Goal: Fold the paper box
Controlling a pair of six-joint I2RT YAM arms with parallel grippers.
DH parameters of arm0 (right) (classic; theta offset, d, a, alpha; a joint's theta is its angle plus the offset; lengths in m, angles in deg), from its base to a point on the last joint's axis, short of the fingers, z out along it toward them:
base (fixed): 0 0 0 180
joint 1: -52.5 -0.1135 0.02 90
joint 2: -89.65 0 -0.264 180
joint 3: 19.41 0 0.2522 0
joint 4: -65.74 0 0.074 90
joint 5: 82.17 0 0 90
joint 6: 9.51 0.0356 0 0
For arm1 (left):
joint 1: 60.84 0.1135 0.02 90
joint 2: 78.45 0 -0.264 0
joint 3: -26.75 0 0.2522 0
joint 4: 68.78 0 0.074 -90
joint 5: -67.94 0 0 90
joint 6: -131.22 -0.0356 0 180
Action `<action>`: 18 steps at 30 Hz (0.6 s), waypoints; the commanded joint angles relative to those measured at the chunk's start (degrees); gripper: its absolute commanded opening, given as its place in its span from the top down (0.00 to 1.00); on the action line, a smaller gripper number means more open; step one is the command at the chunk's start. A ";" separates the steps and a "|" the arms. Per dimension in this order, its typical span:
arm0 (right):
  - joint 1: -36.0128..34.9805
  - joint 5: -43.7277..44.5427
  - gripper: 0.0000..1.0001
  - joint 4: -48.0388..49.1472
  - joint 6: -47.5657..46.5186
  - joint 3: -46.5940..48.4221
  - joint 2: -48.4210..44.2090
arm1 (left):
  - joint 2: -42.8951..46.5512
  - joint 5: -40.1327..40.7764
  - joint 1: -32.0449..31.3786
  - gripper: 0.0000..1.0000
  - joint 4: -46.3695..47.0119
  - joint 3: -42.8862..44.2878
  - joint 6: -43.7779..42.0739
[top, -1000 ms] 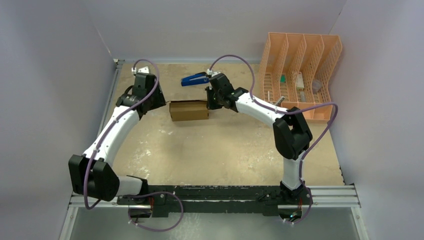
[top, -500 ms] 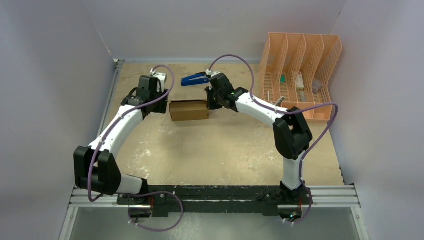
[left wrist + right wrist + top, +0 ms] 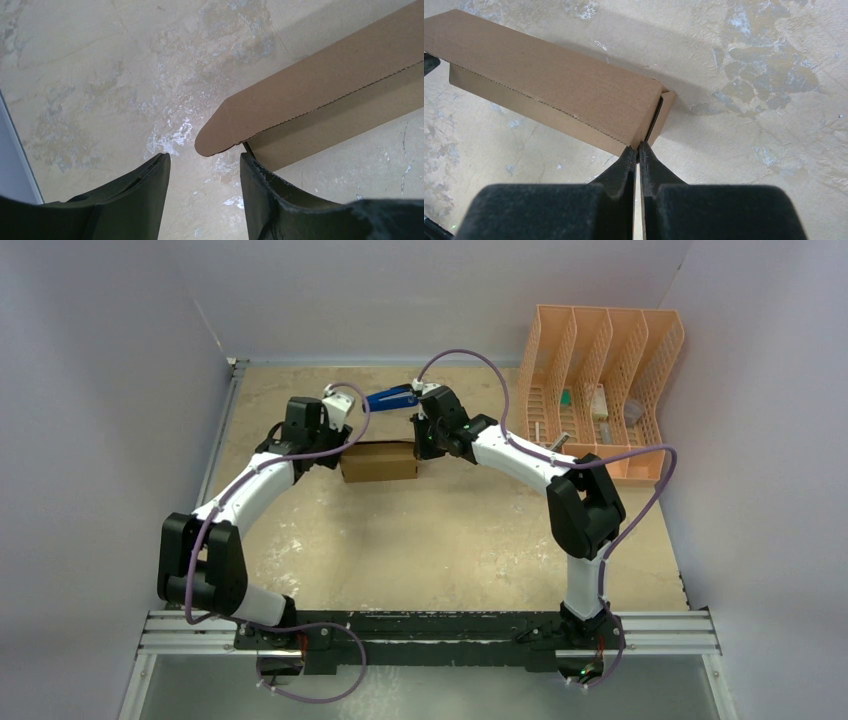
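Our box (image 3: 378, 461) lies on the table (image 3: 450, 540): left gripper (image 3: 202, 165) open just before its rounded flap (image 3: 220, 135), right gripper (image 3: 638, 150) closed at the opposite corner. Light, easily creased cardboard, we judge; pinch flap edges.

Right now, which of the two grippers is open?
The left gripper: its fingers stand apart near the paper box's rounded flap; the right gripper is shut.

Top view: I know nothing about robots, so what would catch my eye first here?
Two white-and-black arms curve in toward a small brown paper box at the table's far middle, one at each end. The left gripper is open beside a rounded flap; the right gripper is shut at the other end. A peach-orange mesh organizer stands far right.
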 commanded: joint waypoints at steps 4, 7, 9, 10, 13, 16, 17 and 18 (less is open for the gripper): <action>0.07 -0.38 0.96 -4.04 -1.22 -1.04 -1.24 | -1.70 -2.44 0.36 0.52 4.85 0.66 -3.40; 0.03 -1.38 0.96 -3.84 -1.33 -1.07 -1.16 | -2.18 -2.52 0.32 0.59 4.05 1.47 -3.05; 0.07 -1.69 0.97 -3.85 -1.30 -0.89 -1.07 | -2.19 -4.14 0.36 0.70 4.26 1.51 -2.55; 0.04 -1.70 0.97 -3.86 -1.30 -0.87 -1.05 | -2.19 -4.29 0.36 0.76 4.31 1.56 -2.29; 0.06 -1.85 0.97 -3.84 -1.30 -0.87 -1.00 | -2.28 -4.28 0.36 0.84 3.88 2.23 -1.33; 0.03 -1.96 0.97 -3.77 -1.30 -0.87 -0.71 | -1.88 -4.44 0.36 0.91 3.10 3.05 -0.76; 0.05 -1.96 0.97 -3.71 -1.30 -0.87 -0.63 | -1.70 -4.41 0.36 0.93 3.01 3.28 -0.51; 0.05 -1.96 0.97 -3.75 -1.26 -0.87 -0.61 | -1.58 -4.40 0.32 0.94 3.03 3.39 -0.31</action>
